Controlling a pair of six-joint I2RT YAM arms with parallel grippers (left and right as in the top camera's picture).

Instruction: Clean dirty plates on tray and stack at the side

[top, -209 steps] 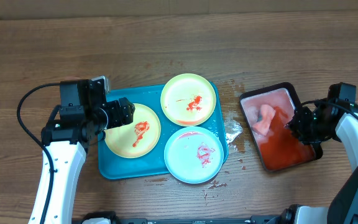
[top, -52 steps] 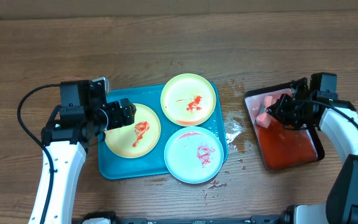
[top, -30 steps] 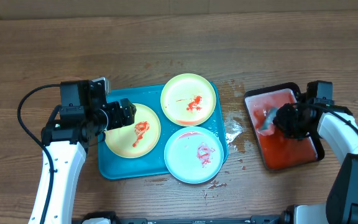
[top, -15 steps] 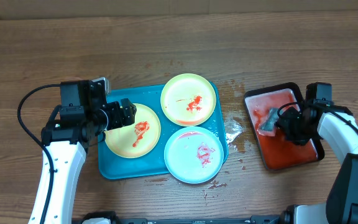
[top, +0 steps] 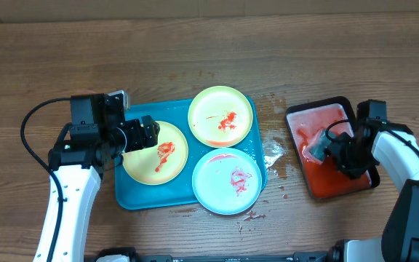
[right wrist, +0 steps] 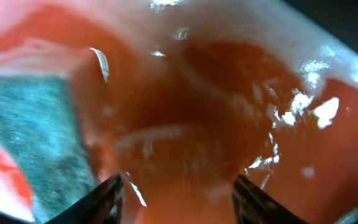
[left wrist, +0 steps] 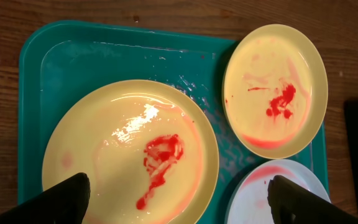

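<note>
Overhead view: locate the tray (top: 142, 195), turquoise, on the wooden table (top: 195, 44). All three plates inside the tray, none stacked, each marked with red sauce.
- At the tray's left end: left yellow-green plate (top: 158, 156).
- At the tray's far right corner: far yellow-green plate (top: 220, 116), just beside the first.
- At the tray's near right corner: blue-white plate (top: 228, 182), edge reaching the near rim.
- Just beside the tray's right rim: wet patch (top: 272, 156) on the wood.

Position of left gripper (top: 150, 133): above the tray's left end, over the left edge of the plate there. Left wrist view: fingertips (left wrist: 64, 198) set wide apart at the bottom corners, with the plate, a strip of tray and the blue-white plate's edge below between them. Jaws open, no grip. Contact with the plate not discernible.

Position of right gripper (top: 342, 151): well to the right of the tray, down in the black tray (top: 318, 104) of red liquid (top: 337, 180). In the same black tray, on the side toward the turquoise tray: sponge (top: 313, 144), just beside the gripper. Right wrist view: fingertips (right wrist: 101, 202) parted over red liquid, with the grey-green sponge face off to the left, outside the gap. Jaws open, nothing clamped. View blurred; contact with the liquid not determinable.
</note>
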